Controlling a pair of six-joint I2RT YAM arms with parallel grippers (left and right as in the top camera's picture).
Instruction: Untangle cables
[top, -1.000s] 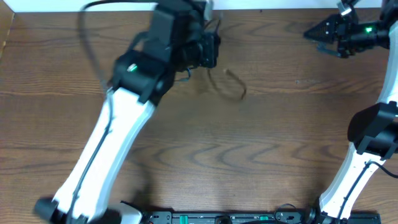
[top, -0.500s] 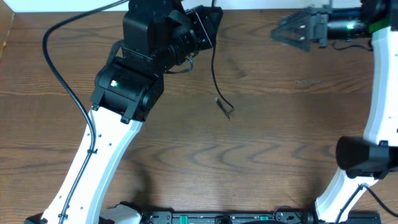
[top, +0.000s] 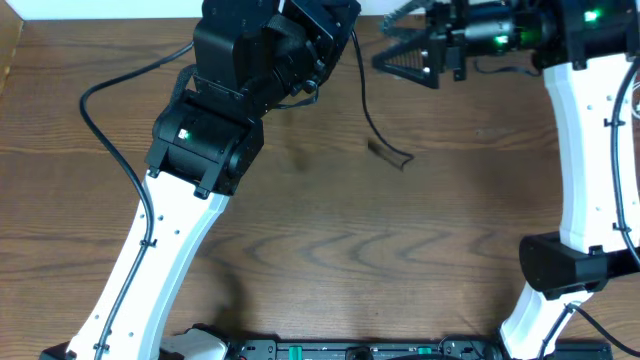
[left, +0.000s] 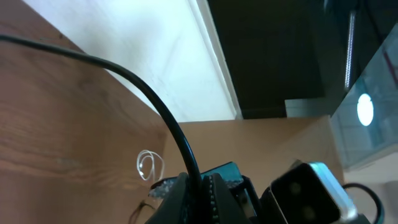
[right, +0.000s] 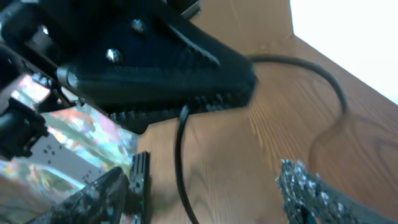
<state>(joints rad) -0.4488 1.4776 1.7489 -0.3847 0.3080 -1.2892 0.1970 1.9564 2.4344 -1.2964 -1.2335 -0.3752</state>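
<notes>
Overhead, the top edge cuts the left gripper (top: 345, 15), hiding its hold on the black cable (top: 362, 95), whose free end is too small to read. From the right wrist, the right gripper (right: 199, 186) shows fingers (right: 311, 186) blurred and cut off below.

Warm brown with darker wavy wood grain: table (top: 430, 250). Plain black throughout: thin cable (top: 361, 90), thick cord (top: 86, 103), left gripper (top: 335, 20), right gripper (top: 395, 58). White: small looped cable (left: 148, 167), wall (left: 168, 56). White links with black joints and housings: left arm (top: 150, 270), right arm (top: 585, 150). Bright green: small lights (top: 183, 134) on the dark housings of both arms.
</notes>
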